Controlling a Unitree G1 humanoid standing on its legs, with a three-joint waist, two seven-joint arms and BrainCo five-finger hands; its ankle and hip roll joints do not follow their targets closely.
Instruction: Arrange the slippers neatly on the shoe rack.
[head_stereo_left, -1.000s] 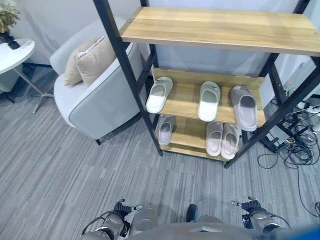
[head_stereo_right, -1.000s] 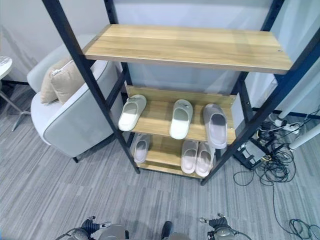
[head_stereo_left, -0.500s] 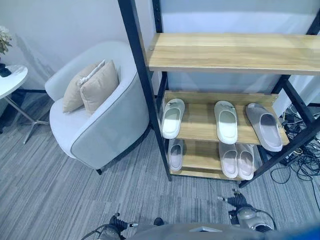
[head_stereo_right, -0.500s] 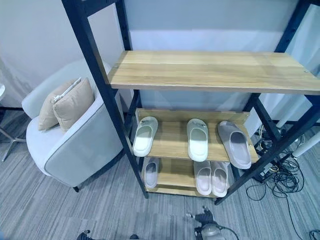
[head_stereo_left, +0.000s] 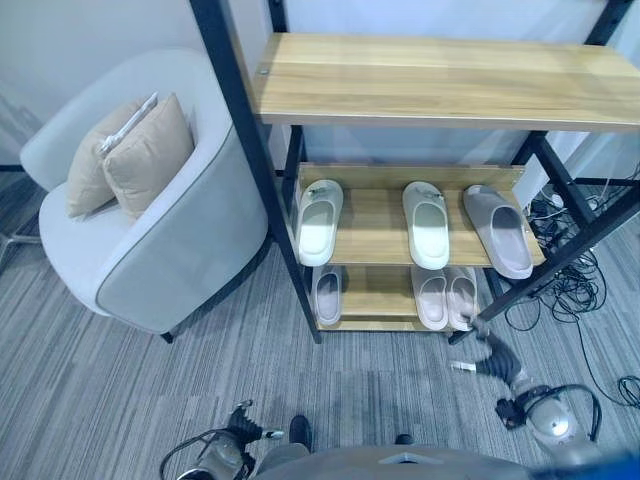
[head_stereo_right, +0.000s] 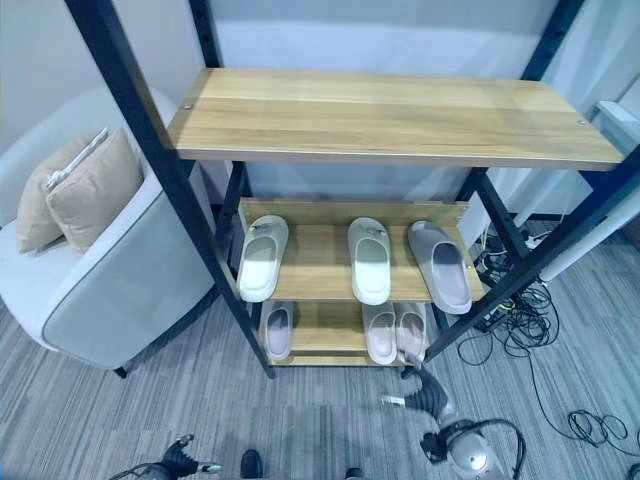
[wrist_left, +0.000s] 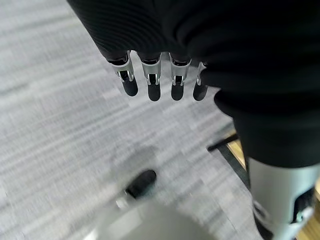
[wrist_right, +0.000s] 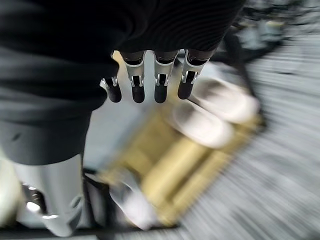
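Note:
The shoe rack (head_stereo_left: 430, 80) has a black frame and wooden shelves. Its middle shelf holds a pale slipper at the left (head_stereo_left: 320, 208), a white slipper in the middle (head_stereo_left: 427, 211) and a grey slipper at the right (head_stereo_left: 497, 230), angled outward. On the bottom shelf lie a single pinkish slipper (head_stereo_left: 327, 293) and a pinkish pair (head_stereo_left: 445, 296). My right hand (head_stereo_left: 492, 358) is lifted near the rack's lower right post; its fingers (wrist_right: 137, 85) are straight and empty above the blurred bottom-shelf slippers (wrist_right: 200, 122). My left hand (head_stereo_left: 243, 420) hangs low, its fingers (wrist_left: 152, 85) relaxed over the carpet.
A grey armchair (head_stereo_left: 160, 250) with two beige cushions (head_stereo_left: 135, 155) stands against the rack's left side. Loose black cables (head_stereo_left: 590, 290) lie on the carpet to the right of the rack. The top shelf is bare wood.
The whole view has shifted with the camera. My right hand has risen from beside my body toward the rack's lower right corner. The slippers lie as before.

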